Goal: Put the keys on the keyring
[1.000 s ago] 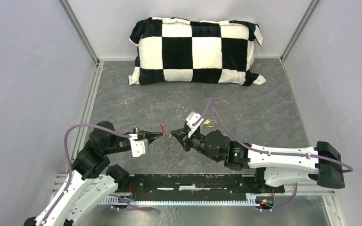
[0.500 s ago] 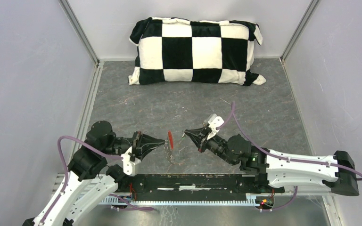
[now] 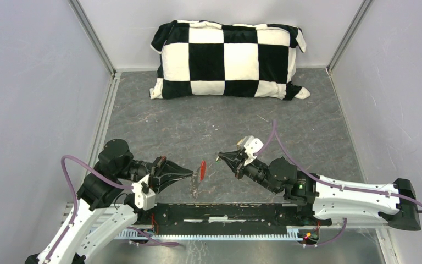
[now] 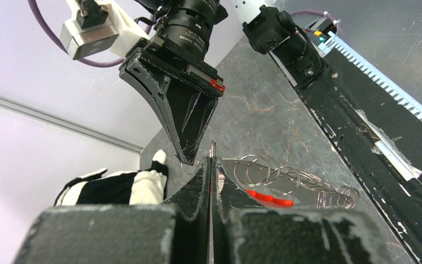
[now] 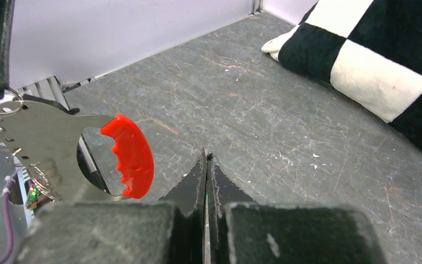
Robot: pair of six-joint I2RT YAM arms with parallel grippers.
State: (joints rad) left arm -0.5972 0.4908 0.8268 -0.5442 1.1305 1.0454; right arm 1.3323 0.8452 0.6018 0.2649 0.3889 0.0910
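Left wrist view: my left fingers (image 4: 195,190) are pressed together on a thin metal edge of the keyring (image 4: 267,174). Its loops of silver wire and its red tag (image 4: 269,198) trail off to the right of the fingertips, clear of the bench (image 3: 307,121). I hold it by one edge so the rings hang free and open towards the other arm.

My right fingers (image 4: 184,118) come in from the upper middle of that frame, their point just beside my left fingertips and the nearest loop. They are shut too. In the right wrist view a sliver of green shows in their seam (image 5: 189,190), which I take for the green-headed key (image 5: 205,197), pinched flat so its hole can meet the wire. I cannot see how much of it sticks out.

From that same view the tag hangs at the left of the frame, a silver plate with a red end, near my fingertips but not touching.

I cannot find the brass key in any view. The checkered pillow (image 3: 228,58) lies at the top of the overhead frame, well apart from the work.
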